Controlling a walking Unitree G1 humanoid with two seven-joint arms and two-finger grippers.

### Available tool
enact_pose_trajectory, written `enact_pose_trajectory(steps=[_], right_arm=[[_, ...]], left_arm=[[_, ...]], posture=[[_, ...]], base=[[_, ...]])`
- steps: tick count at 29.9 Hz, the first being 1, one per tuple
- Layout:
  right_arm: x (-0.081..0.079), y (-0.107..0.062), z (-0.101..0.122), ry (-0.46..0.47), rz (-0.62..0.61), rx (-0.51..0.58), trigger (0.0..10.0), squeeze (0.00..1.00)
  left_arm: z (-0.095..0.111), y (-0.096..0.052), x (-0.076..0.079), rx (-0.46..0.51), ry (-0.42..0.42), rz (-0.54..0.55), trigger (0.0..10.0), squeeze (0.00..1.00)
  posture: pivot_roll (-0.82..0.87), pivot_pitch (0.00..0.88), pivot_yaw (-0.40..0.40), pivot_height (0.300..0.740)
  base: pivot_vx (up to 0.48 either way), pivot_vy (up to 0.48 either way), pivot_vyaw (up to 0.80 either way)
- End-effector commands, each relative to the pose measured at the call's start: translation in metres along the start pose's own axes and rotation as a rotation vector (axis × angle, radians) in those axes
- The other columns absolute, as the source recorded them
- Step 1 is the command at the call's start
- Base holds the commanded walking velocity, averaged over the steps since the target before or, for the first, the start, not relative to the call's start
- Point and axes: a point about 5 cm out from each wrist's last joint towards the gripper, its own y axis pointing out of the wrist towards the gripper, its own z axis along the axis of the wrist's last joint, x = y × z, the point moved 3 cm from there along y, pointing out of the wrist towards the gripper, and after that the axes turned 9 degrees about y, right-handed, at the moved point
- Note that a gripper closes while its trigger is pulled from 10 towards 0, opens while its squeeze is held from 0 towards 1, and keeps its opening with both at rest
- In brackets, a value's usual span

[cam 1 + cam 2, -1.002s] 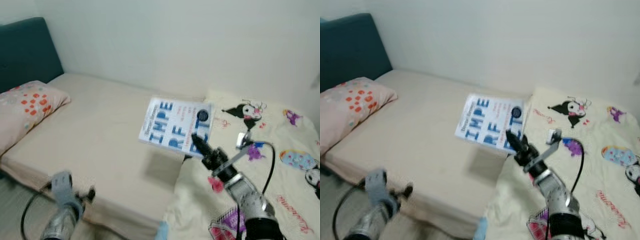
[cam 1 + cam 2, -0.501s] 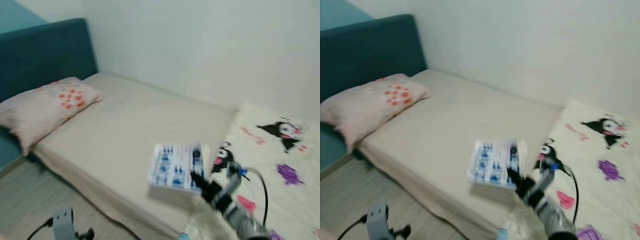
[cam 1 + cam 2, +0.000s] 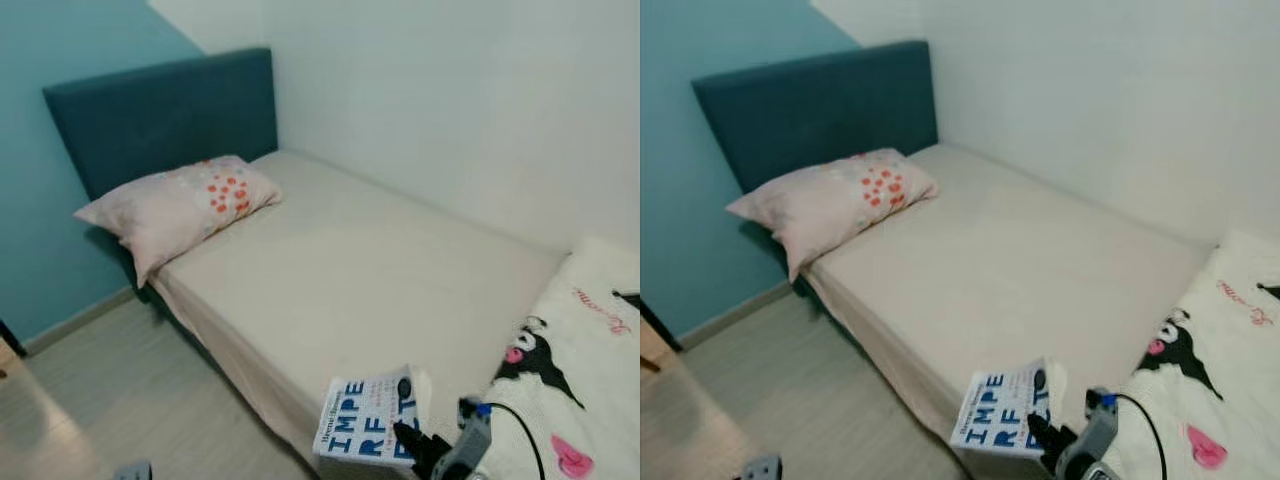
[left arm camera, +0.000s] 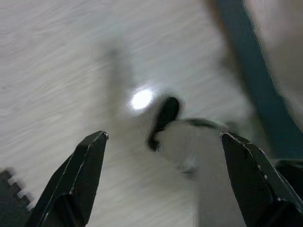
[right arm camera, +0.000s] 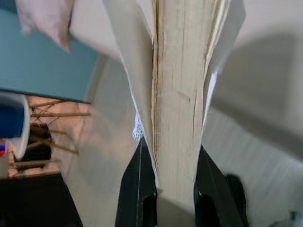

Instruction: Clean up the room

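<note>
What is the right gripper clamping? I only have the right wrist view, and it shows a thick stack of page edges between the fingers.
Observer: A white book with big blue letters on its cover; the right gripper is shut on its lower edge.
Operator: Is it resting on anything?
Observer: I cannot tell; it sits at the near edge of the bed, partly over the wooden floor.
Operator: And the left gripper?
Observer: The left wrist view shows the left gripper open over that floor, holding nothing.
</note>
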Motion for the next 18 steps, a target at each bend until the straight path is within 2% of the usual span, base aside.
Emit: enact_pose_trajectory(steps=[1, 4, 6, 8, 9, 10, 12, 17, 18], right_arm=[[0.004, -0.002, 0.004, -0.014, -0.022, 0.015, 10.0, 0.00], [0.003, -0.001, 0.005, -0.010, -0.027, 0.022, 10.0, 0.00], [-0.005, 0.004, 0.013, -0.022, 0.006, 0.050, 10.0, 0.00], [-0.016, 0.008, 0.026, -0.045, 0.049, 0.091, 10.0, 0.00], [-0.027, 0.011, 0.039, -0.079, 0.096, 0.121, 10.0, 0.00], [-0.027, 0.011, 0.039, -0.079, 0.096, 0.121, 10.0, 0.00], [-0.042, 0.015, 0.050, -0.150, 0.160, 0.125, 10.0, 0.00], [-0.057, 0.018, 0.060, -0.187, 0.225, 0.145, 10.0, 0.00], [-0.073, 0.021, 0.070, -0.212, 0.290, 0.168, 10.0, 0.00]], left_arm=[[0.008, 0.001, 0.004, 0.024, 0.021, -0.019, 10.0, 0.00], [0.010, 0.002, 0.005, 0.020, 0.065, -0.015, 10.0, 0.00], [0.008, 0.002, 0.003, 0.006, 0.087, -0.004, 10.0, 0.00], [0.005, 0.001, 0.001, -0.002, 0.094, 0.001, 10.0, 0.00], [0.002, 0.000, -0.001, -0.012, 0.101, 0.000, 10.0, 0.00], [0.002, 0.000, -0.001, -0.012, 0.101, 0.000, 10.0, 0.00], [-0.001, 0.000, -0.002, -0.017, 0.098, -0.002, 10.0, 0.00], [-0.003, -0.001, -0.003, -0.023, 0.102, -0.002, 10.0, 0.00], [-0.004, -0.001, -0.004, -0.027, 0.104, -0.002, 10.0, 0.00]], posture=[[-0.08, 0.000, -0.054, 0.740], [-0.08, 0.000, -0.053, 0.740], [-0.07, 0.000, -0.051, 0.740], [-0.08, 0.000, -0.046, 0.740], [-0.08, 0.000, -0.046, 0.740], [-0.08, 0.000, -0.046, 0.740], [-0.08, 0.000, -0.043, 0.740], [-0.08, 0.000, -0.042, 0.740], [-0.07, 0.000, -0.042, 0.740]], base=[[0.000, 0.000, 0.67], [0.094, 0.000, 0.66], [0.399, 0.000, 0.63], [0.480, 0.000, 0.63], [0.480, 0.000, 0.62], [0.480, 0.000, 0.62], [0.480, 0.000, 0.62], [0.480, 0.000, 0.62], [0.480, 0.000, 0.62]])
